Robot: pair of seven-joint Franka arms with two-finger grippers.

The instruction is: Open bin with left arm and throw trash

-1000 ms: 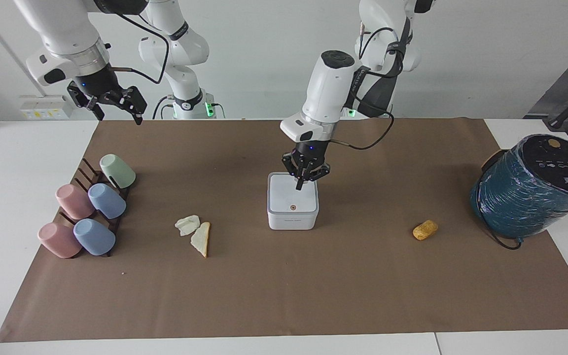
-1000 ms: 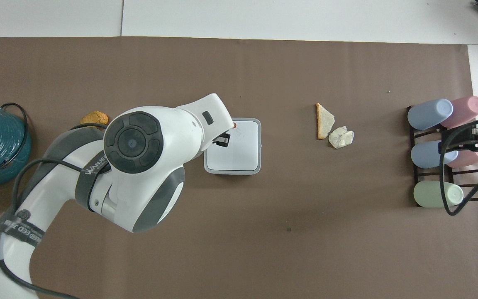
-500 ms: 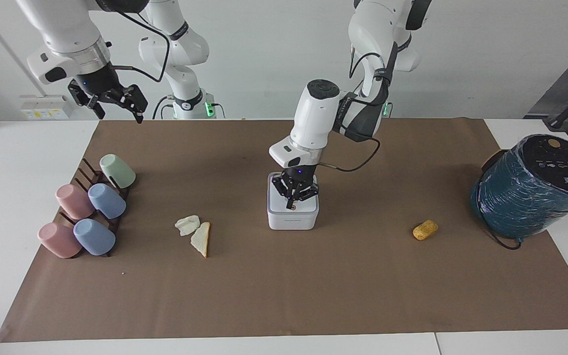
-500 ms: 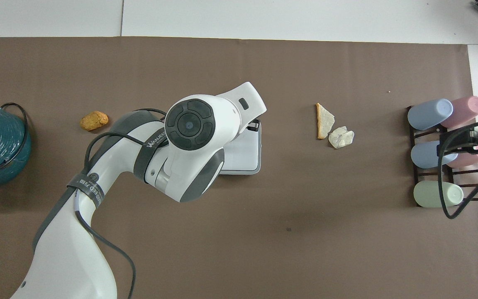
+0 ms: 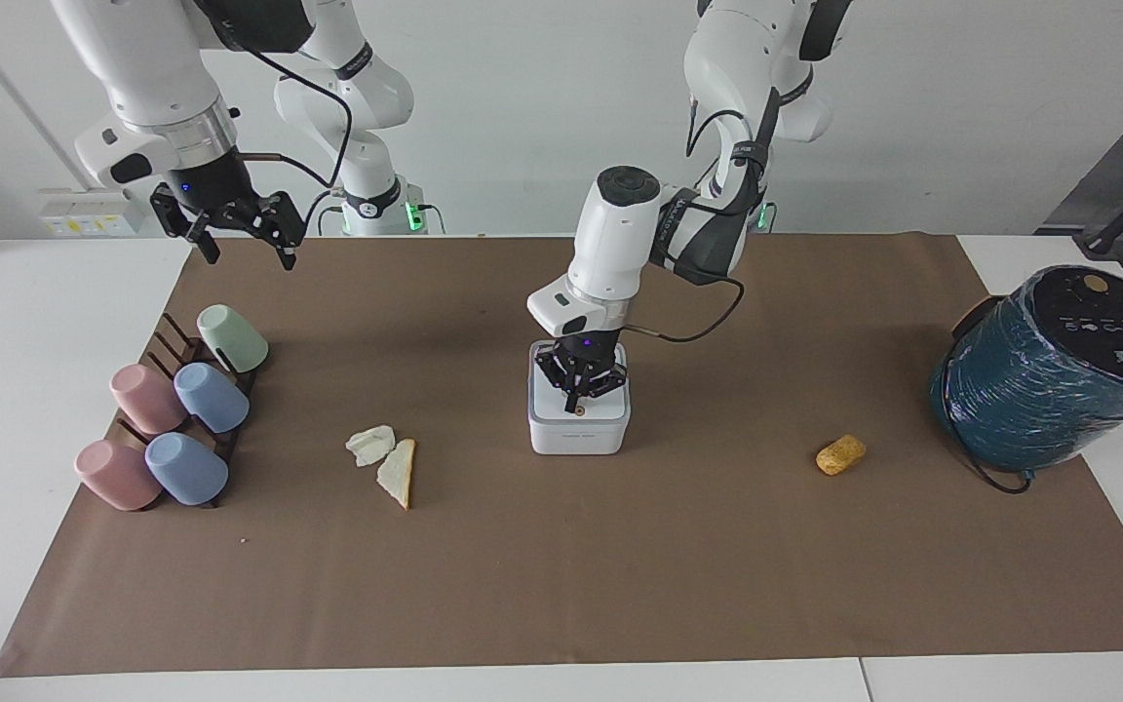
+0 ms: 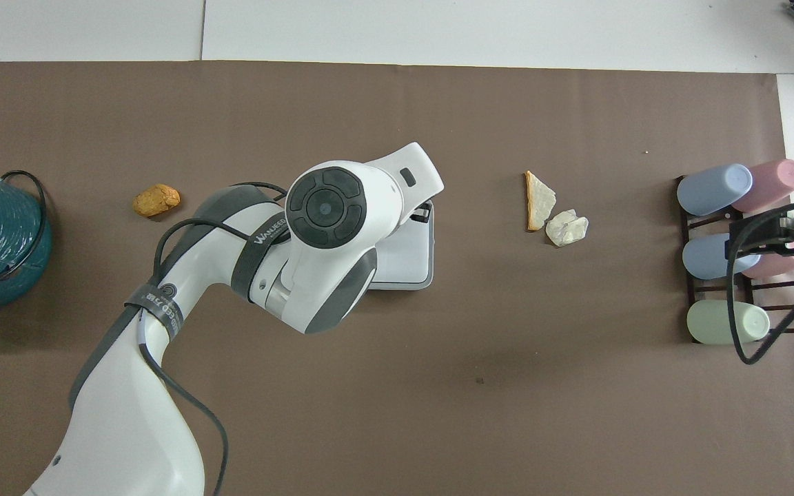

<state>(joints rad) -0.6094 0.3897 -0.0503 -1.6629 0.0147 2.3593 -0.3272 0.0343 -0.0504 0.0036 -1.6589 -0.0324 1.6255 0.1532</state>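
bin: white, orange button | paper wad: white | spongy lump: yellow-orange | table cover: brown | wrapped cylinder: teal

A robot lab, not a home. Two big white jointed robot arms bolted at the edge of a long white table, with black cables hanging off them and small green lights glowing at the bases. A plain sheet of brown paper spread flat over the tabletop. Bare white wall at the back, with a white strip of power sockets on it. Small test things set out well apart on the paper: pastel plastic cups on a dark wooden rack, a small white square plastic box, a few food scraps. No chairs, dishes or pictures anywhere.
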